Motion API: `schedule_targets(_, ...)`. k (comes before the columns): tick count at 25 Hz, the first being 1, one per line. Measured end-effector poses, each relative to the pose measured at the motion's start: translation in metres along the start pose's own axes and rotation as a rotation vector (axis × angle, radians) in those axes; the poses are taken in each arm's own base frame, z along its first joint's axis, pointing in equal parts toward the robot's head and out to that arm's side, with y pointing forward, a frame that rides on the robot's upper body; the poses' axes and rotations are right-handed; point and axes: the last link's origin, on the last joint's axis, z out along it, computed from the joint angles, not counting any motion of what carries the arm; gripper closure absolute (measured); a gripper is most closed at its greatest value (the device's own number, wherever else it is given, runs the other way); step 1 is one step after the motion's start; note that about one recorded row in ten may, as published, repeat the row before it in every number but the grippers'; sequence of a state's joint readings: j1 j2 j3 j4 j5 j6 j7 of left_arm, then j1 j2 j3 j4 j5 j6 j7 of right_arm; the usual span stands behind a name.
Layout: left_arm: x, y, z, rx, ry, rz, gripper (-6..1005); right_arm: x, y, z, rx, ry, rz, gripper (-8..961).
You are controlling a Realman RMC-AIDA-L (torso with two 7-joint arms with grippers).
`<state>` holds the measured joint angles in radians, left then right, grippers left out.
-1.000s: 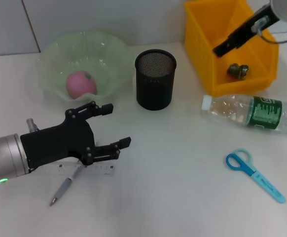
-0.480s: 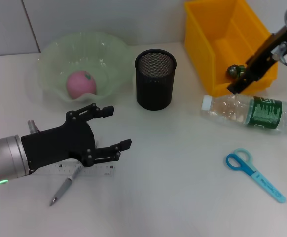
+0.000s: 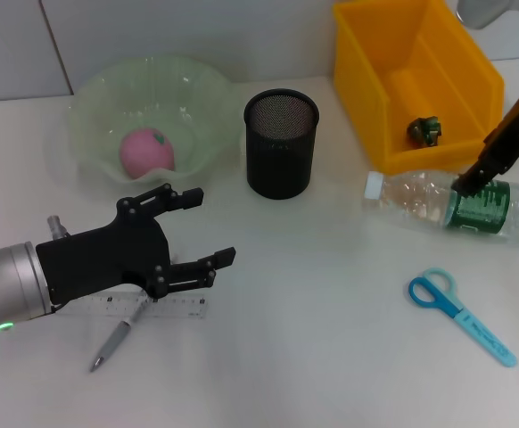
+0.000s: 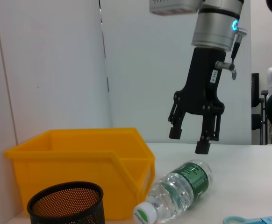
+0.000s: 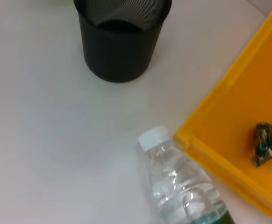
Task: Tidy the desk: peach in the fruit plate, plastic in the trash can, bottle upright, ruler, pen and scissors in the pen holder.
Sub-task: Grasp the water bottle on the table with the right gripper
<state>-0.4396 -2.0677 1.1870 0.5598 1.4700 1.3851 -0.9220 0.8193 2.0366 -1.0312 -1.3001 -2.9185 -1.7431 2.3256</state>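
Right claw (image 4: 195,140), jaws spread, hangs just above the lying bottle (image 3: 451,203); contact apparently none. Left claw (image 3: 201,227), released, hovers over the ruler (image 3: 175,308).

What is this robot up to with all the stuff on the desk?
It is tidying. The right end effector, fingers open, hangs just above the water bottle lying on its side beside the yellow bin, apparently about to set it upright. The left end effector, also open, hovers over the ruler and pen. The peach sits in the green plate, a crumpled scrap lies in the bin, and the scissors lie on the desk. The mesh pen holder looks empty.
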Motion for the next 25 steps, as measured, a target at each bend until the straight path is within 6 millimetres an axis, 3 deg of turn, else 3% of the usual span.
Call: schedule_targets(25, -0.002, 0.000, -0.002, 0.010, -0.004, -0.003, 140, 0.007, -0.010, 0.029, 0.032, 0.097, -0.097, 106)
